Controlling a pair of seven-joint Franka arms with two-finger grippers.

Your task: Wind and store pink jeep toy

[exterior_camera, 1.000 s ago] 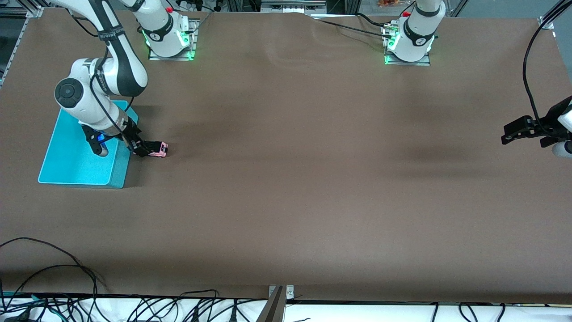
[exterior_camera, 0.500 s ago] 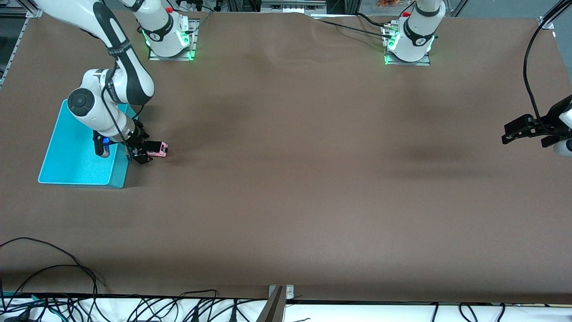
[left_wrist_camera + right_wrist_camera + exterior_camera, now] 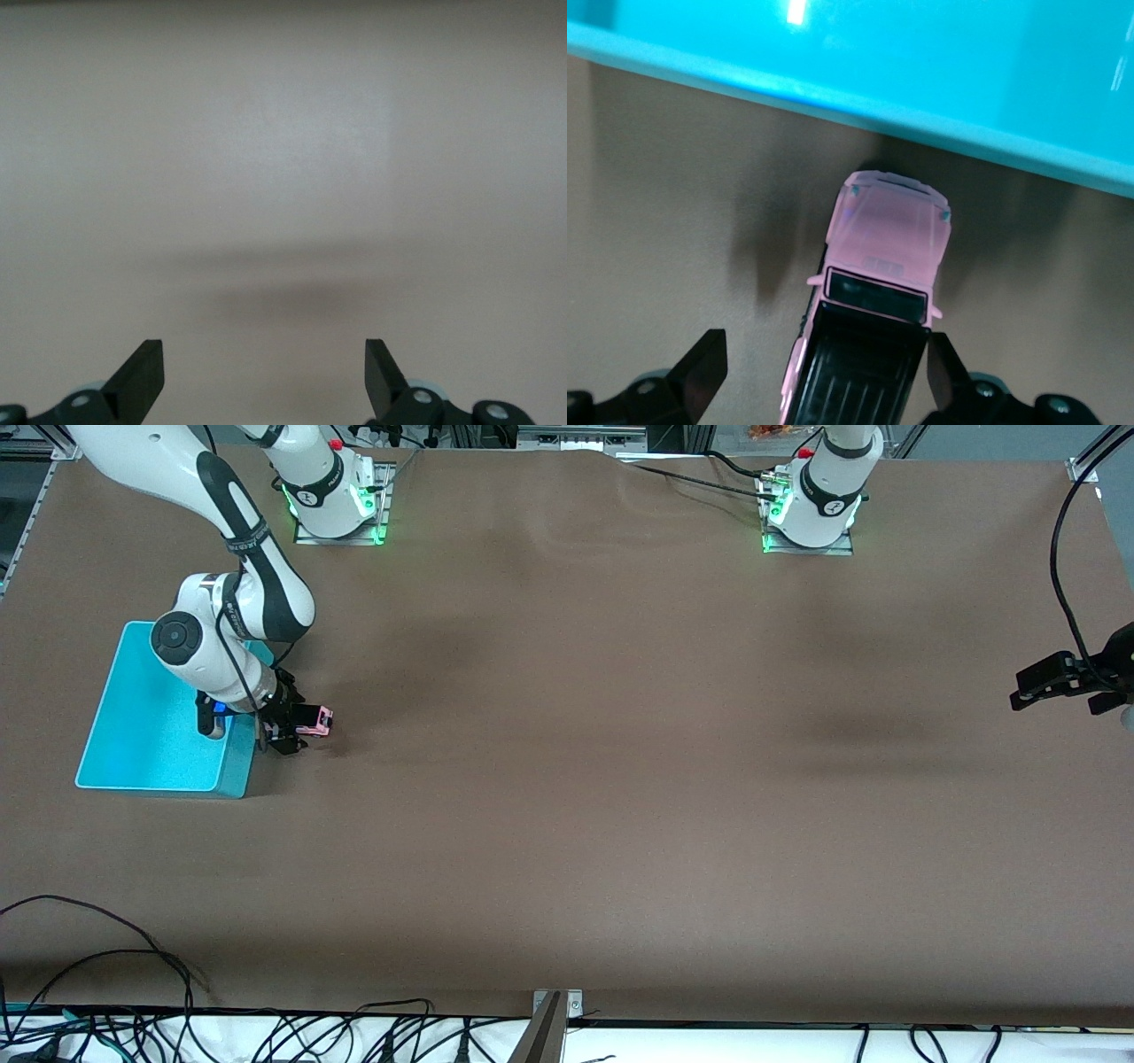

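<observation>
The right pincer (image 3: 283, 735) straddles the pink jeep toy (image 3: 313, 721) on the table (image 3: 620, 779) beside the turquoise bin (image 3: 151, 753), fingers spread wide, apparently not yet gripping, and should close squarely across its sides, while the left pincer (image 3: 1054, 682) waits, wide open and empty.

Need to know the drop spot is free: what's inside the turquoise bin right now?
The turquoise bin shows only bare floor where visible. The right arm's wrist covers its corner nearest the pink jeep toy, so that part is unseen. The jeep stands outside, beside the bin.
</observation>
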